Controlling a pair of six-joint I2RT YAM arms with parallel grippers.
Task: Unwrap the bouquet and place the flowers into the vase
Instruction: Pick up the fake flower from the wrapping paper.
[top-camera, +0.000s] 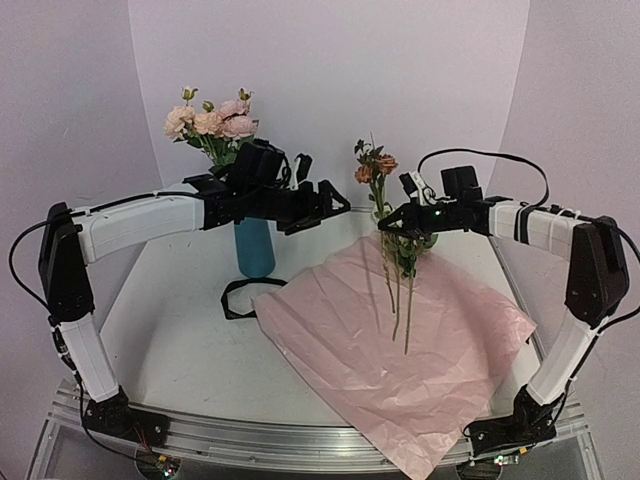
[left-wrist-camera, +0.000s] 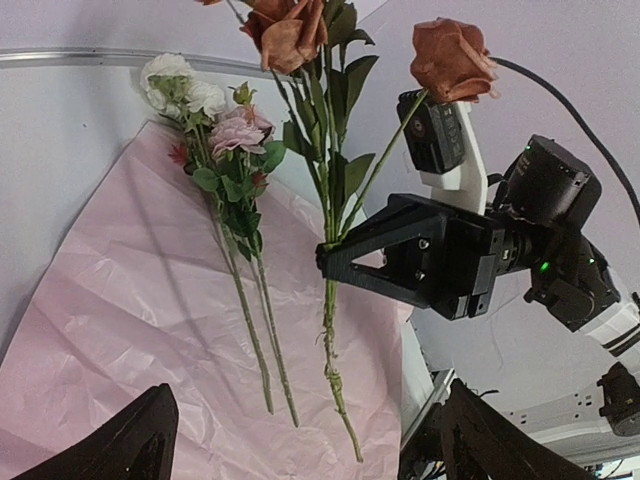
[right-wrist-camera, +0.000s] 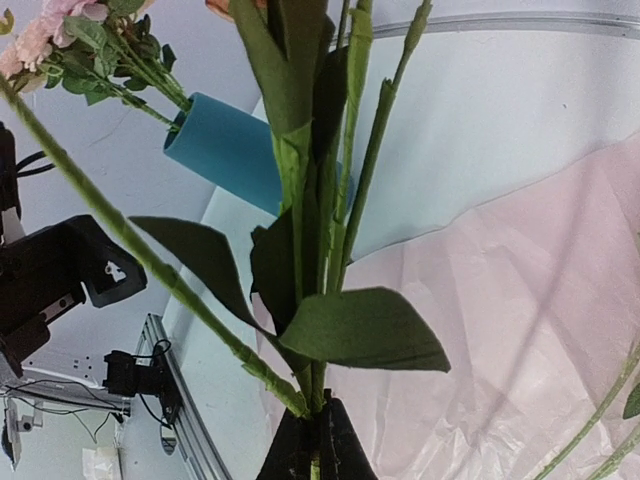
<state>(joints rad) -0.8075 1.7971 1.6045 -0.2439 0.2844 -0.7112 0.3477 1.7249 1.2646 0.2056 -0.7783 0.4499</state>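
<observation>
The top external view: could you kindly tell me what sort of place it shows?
Probably a robotics lab's staged test booth: a plain lilac backdrop wraps a white table, and the left arm and right arm are bolted to an aluminium rail at its near edge.

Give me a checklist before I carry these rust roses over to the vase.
1. Grip: right claw shut on the stems of the rust roses: ok.
2. Spare arm: left claw open, holding nothing: ok.
3. Target: vase upright on the table: ok.
4. Path to the vase: not ok; the left claw hangs between the held roses and the vase.
5. Room at the vase mouth beside the pink flowers: cannot tell.
6. Held stem ends off the pink paper: cannot tell.
</observation>
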